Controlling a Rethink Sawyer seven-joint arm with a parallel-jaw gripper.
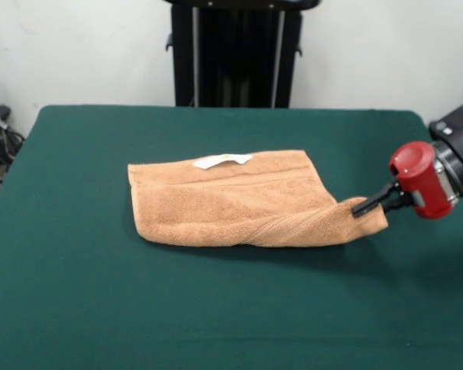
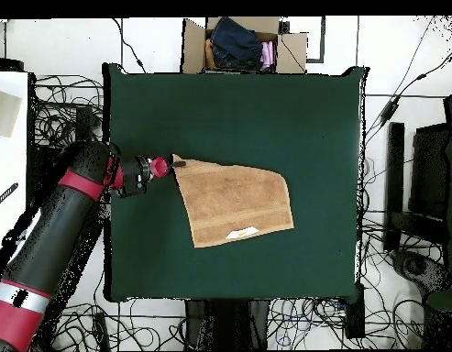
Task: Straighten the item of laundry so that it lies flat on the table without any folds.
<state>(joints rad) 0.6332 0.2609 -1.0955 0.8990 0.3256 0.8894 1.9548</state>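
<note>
The item of laundry (image 1: 231,202), an orange-tan towel with a white label (image 1: 220,161), lies on the green table (image 1: 100,293) near its middle. Its near edge is rolled into a thick fold, and creases run toward its right corner. My gripper (image 1: 365,206) comes in low from the right behind a red wrist (image 1: 420,179) and is shut on that corner, which is drawn out to a point. From overhead, the gripper (image 2: 178,163) holds the upper left corner of the towel (image 2: 234,202), whose label (image 2: 243,234) sits at the lower edge.
The arm (image 2: 64,220) stretches in over the table's left edge (image 2: 108,183) in the overhead view. A cardboard box (image 2: 243,44) of clothes stands beyond the table's top edge. Cables lie on the floor all round.
</note>
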